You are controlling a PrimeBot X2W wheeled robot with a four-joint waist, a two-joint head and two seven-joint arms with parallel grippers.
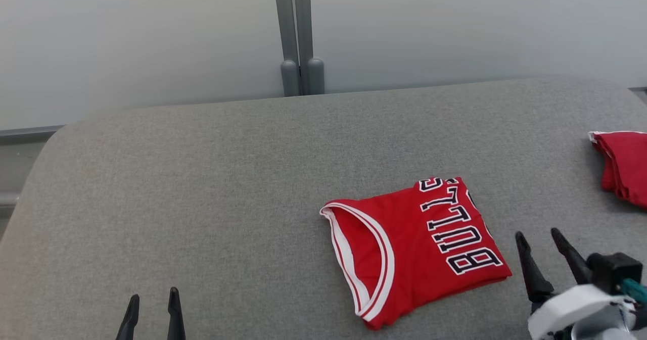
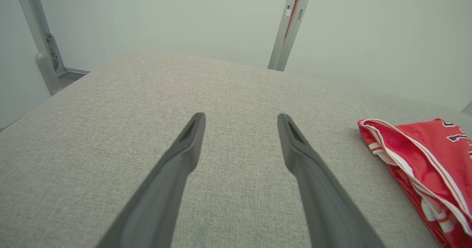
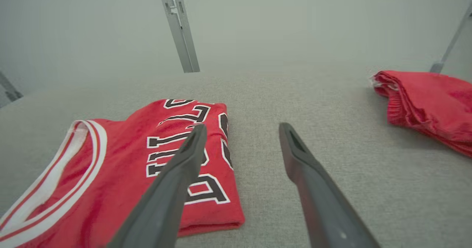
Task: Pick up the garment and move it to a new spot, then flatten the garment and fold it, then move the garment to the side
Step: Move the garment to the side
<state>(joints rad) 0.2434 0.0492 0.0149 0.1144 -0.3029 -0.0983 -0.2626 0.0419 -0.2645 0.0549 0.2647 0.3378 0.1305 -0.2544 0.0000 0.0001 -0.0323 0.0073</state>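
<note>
Right gripper (image 1: 536, 232) status: fingers spread wide, nothing between them. In the head view it sits at the lower right of the frame, with its tips just right of the jersey (image 1: 414, 249) and clear of the fabric. In the right wrist view one finger (image 3: 173, 189) crosses in front of the black-and-white lettering; contact with the cloth cannot be confirmed from that view. The other finger lies over bare grey upholstery.

Left gripper (image 1: 154, 292) status: fingers apart, empty. It occupies the lower left of the head view, well apart from the jersey. In the left wrist view both fingers point across bare fabric, with the jersey's trimmed opening at the right edge of the frame.

Jersey position: folded into a compact rectangle, lying flat on the grey cushion (image 1: 202, 203), right of centre in the head view. The white-and-red trimmed opening faces the left of the frame; the lettering runs along the right side.

A second red garment (image 1: 624, 165) lies bunched at the right edge of the head view, well apart from the jersey. Behind the cushion stands a pale wall with a grey vertical post (image 1: 298, 37) at top centre.
</note>
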